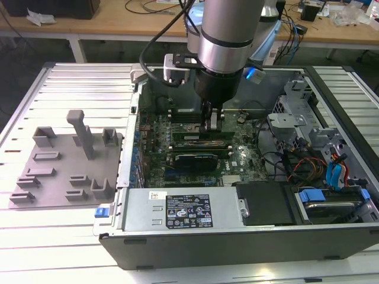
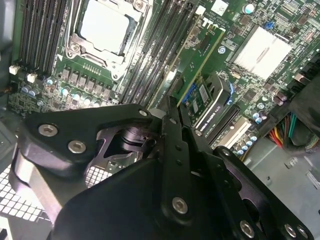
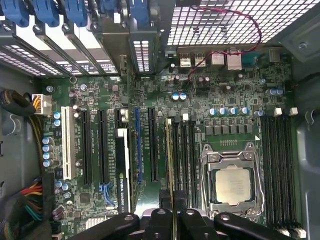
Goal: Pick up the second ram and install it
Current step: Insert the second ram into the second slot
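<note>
green and thin, the second ram [image 3: 170, 165] is held on edge above the memory slots just beside the cpu socket [image 3: 231, 184], running lengthwise along the row of black slots. in the first wrist view the claw [image 3: 172, 220] is clamped on the stick's middle, a dark finger [image 3: 159, 220] on each flat side. in the second wrist view the same stick [image 2: 202, 55] runs away from the claw [image 2: 172, 112] as a green board with a white label, lying parallel to the empty slots [image 2: 155, 55] between it and the socket [image 2: 107, 27]. on the stick's other side sits the black-covered expansion card [image 2: 215, 102], close alongside.

in the exterior view the silver arm [image 1: 228, 29] reaches straight down into the open computer case [image 1: 237, 236], the claw [image 1: 212, 127] low over the motherboard [image 1: 237, 160] next to the installed memory sticks [image 1: 198, 141]. the black card [image 1: 192, 160] lies just in front of them, and a grey power supply box [image 1: 177, 213] with a label spans the case's near wall. drive cages and bundles of coloured cables [image 1: 334, 171] fill the case toward the exterior view's right. toward the exterior view's left, right beside the case, a grey plastic tray [image 1: 65, 168] with upright holders rests on the slatted metal surface [image 1: 71, 89].
</note>
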`<state>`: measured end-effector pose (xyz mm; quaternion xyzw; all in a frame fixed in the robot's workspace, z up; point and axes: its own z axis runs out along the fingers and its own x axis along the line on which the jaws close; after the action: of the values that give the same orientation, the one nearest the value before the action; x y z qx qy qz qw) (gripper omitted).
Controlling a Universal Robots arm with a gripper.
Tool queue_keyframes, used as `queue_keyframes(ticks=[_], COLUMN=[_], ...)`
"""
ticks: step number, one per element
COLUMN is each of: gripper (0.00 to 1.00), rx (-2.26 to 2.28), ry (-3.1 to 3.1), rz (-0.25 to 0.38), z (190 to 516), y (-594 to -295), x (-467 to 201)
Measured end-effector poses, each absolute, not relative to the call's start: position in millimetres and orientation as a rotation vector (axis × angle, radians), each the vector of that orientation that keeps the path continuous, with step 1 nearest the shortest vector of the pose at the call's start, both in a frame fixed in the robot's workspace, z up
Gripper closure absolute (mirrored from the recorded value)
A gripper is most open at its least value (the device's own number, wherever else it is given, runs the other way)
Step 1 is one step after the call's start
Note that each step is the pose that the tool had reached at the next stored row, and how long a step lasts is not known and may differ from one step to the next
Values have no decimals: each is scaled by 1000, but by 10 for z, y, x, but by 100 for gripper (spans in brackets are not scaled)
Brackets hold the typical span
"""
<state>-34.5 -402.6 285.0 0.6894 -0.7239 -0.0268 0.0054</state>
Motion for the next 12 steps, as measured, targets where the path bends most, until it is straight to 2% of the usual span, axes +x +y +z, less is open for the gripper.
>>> queue_keyframes(ticks=[12], gripper=[89], rx=[2153], ry=[-2268], rz=[-80], z=[2664], y=[-3931], x=[-345])
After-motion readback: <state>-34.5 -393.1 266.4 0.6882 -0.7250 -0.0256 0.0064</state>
